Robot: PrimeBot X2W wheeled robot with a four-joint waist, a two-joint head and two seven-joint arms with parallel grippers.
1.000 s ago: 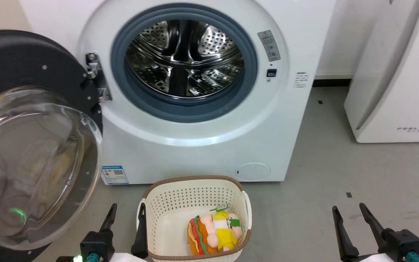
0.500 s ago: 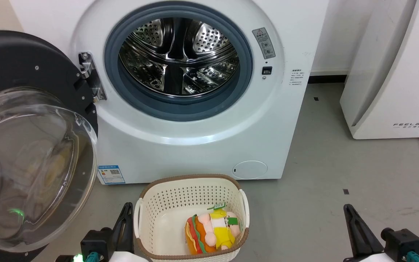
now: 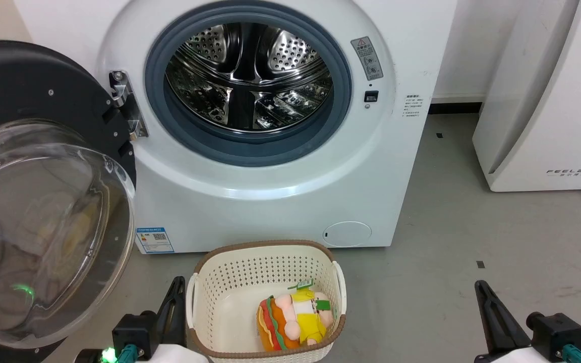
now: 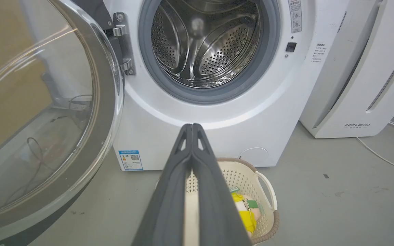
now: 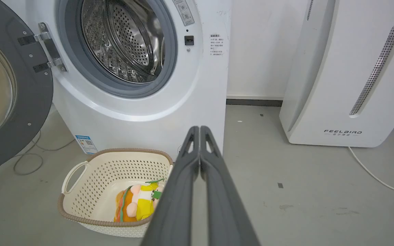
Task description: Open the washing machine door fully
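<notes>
Head view onto a washer standing wide open

Shows the washing machine door (image 3: 43,201) swung out on its hinge (image 3: 126,106) to the left of the washing machine (image 3: 270,191), with the clear glass bowl bulging toward the camera and the black ring behind it. Leaves the grey rubber ring and perforated steel drum (image 3: 250,75) fully exposed. Finds a blue label (image 3: 154,240) at the cabinet's lower left corner, just beside the door's edge. Places a cream perforated basket (image 3: 265,245) on the grey floor directly before the machine, with a bright plush toy (image 3: 293,322) lying inside. Catches the left gripper (image 3: 177,285) low, just beside the basket's left rim, fingers pressed together on nothing; confirms it in the left wrist view, tips meeting in a point. Sets the right gripper (image 3: 479,285) low at the right, well apart from basket and machine, likewise closed on nothing, tips touching in the right wrist view. Shows both grippers apart from the door. Puts a white FEELBIRD-marked appliance (image 3: 547,101) to the right of the machine.
</notes>
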